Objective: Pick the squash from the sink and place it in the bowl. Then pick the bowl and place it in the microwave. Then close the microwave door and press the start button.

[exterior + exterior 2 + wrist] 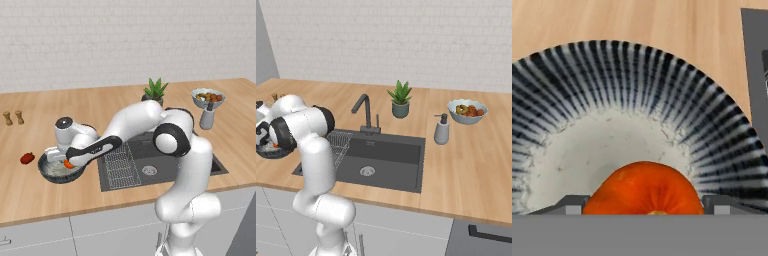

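The squash (pixel 644 190), round and orange-red, fills the gap between my two fingertips (pixel 572 205). My gripper (pixel 67 161) is shut on it and hangs low over the bowl (pixel 50 175), which stands on the counter left of the sink (pixel 165 167). In the hand view the bowl (pixel 612 75) shows its ribbed dark wall and its speckled whitish floor right under the squash. From the left base view the squash (pixel 67 164) sits inside the bowl's rim. The arm hides most of the bowl (pixel 268 152) in the right base view. The microwave and its door are out of view.
A dark red pepper (pixel 27 158) lies left of the bowl, with two small shakers (pixel 13 117) behind it. Behind the sink (pixel 386 160) stand a faucet (pixel 366 115) and a potted plant (pixel 400 100). To the right are a soap dispenser (pixel 442 130) and a fruit bowl (pixel 467 111).
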